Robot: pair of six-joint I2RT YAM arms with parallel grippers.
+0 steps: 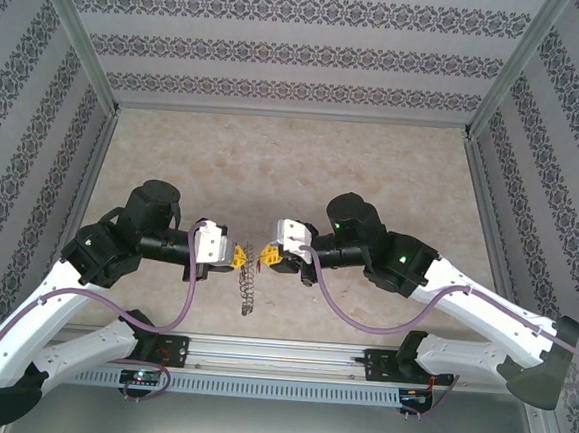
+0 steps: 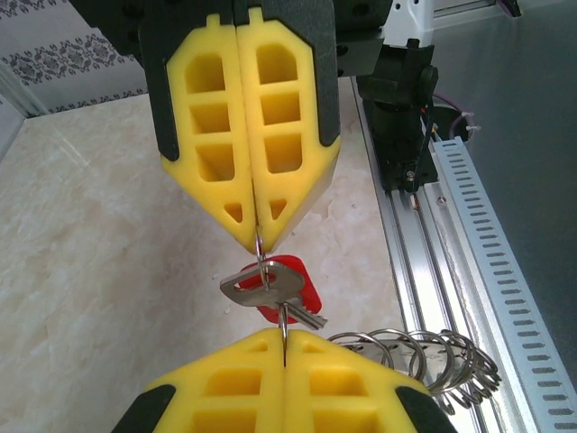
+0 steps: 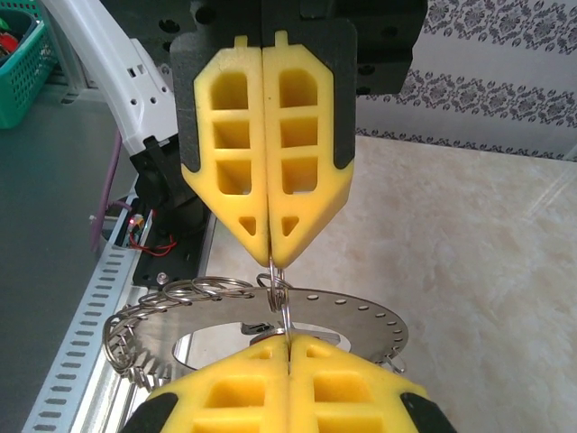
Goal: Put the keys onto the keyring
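Left gripper, right gripper sat tip to tip mid-table, both clamped on small wire loop; keys hung from loop; keyring just near.

Bright, even light casts soft shadows (nearest parts in wrist views blur).

Patterned booth, marbled table.
Grey floral-striped walls enclose a beige marbled table on three sides; metal posts at the corners, a rail along the near edge.
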